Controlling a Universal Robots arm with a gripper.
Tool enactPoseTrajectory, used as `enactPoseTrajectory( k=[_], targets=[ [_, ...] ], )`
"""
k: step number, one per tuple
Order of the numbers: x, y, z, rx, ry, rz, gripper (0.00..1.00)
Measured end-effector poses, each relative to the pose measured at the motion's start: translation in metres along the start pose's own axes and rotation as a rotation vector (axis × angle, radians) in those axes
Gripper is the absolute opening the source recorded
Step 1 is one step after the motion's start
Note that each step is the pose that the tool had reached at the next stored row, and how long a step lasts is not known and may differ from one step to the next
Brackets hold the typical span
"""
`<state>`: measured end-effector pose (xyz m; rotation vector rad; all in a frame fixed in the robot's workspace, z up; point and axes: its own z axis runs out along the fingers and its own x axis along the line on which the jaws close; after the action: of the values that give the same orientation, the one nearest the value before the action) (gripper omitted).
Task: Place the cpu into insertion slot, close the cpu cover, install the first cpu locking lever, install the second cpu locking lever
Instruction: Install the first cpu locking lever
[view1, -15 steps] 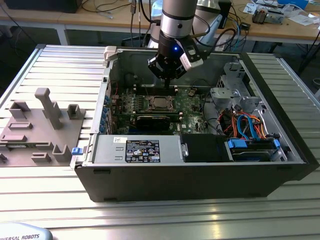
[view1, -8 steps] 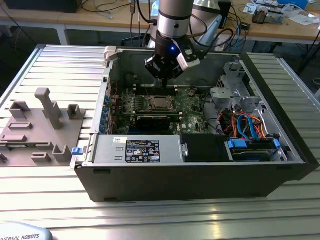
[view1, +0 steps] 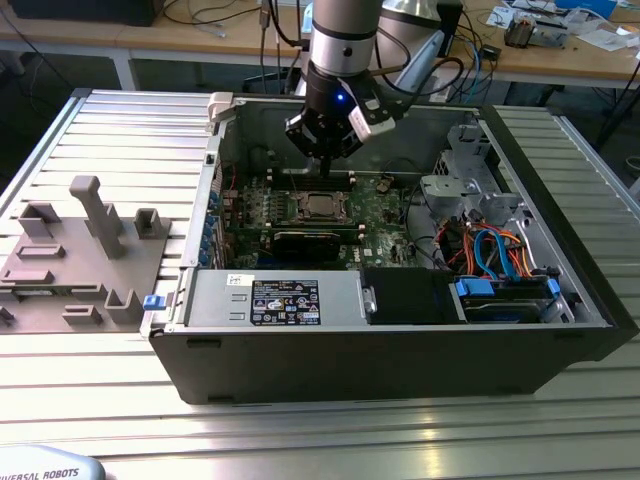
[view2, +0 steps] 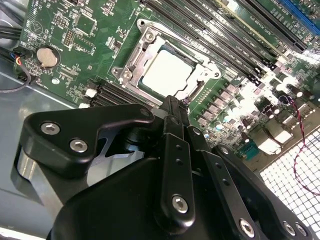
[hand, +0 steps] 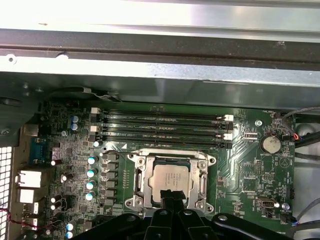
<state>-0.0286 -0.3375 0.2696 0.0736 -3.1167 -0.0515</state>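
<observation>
motherboard (view1: 330, 215) lies inside the open case (view1: 400, 340) on the ribbed surface (view1: 120, 400) in the exterior view; the tool (view1: 322, 160) hangs just above the socket at its centre, and a grey fixture (view1: 80, 260) sits outside the case, well apart from the motherboard. in the second wrist view the cpu (view2: 167, 74) sits in the socket, framed by the cover (view2: 142, 47); the tool (view2: 170, 102) has its fingers pressed together, holding nothing, tips at the cpu's near edge. in the first wrist view the cpu (hand: 172, 177) sits within the cover (hand: 200, 162), the tool (hand: 171, 194) over its edge.
</observation>
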Motion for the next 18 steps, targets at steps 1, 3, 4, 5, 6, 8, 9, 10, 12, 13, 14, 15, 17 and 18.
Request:
enactPoseTrajectory(
  k=[1,3,4,5,6,8,9,10,12,13,14,15,17,18],
  targets=[
    [0.0005,0.0000,0.0000,0.0000,0.0000,0.000,0.11],
    [0.0016,0.0000,0.0001,0.0000,0.0001,0.000,0.11],
    [0.0022,0.0001,0.0002,0.0000,0.0000,0.000,0.11],
    [0.0027,0.0001,0.0002,0.0001,0.0001,0.000,0.11],
    [0.0036,0.0001,0.0003,0.0001,0.0000,0.000,0.11],
    [0.0050,0.0002,0.0004,0.0000,0.0000,0.000,0.11],
    [0.0057,0.0002,0.0005,0.0001,0.0000,0.000,0.11],
    [0.0072,0.0003,0.0007,0.0000,0.0000,0.000,0.11],
    [0.0085,0.0004,0.0008,0.0001,0.0000,0.000,0.11],
    [0.0089,0.0004,0.0008,0.0001,0.0000,0.000,0.11],
    [0.0094,0.0004,0.0009,0.0000,0.0000,0.000,0.11],
    [0.0099,0.0004,0.0009,0.0000,0.0000,0.000,0.11],
    [0.0115,0.0005,0.0011,0.0000,0.0000,0.000,0.11],
    [0.0124,0.0005,0.0012,0.0001,0.0000,0.000,0.11]
  ],
)
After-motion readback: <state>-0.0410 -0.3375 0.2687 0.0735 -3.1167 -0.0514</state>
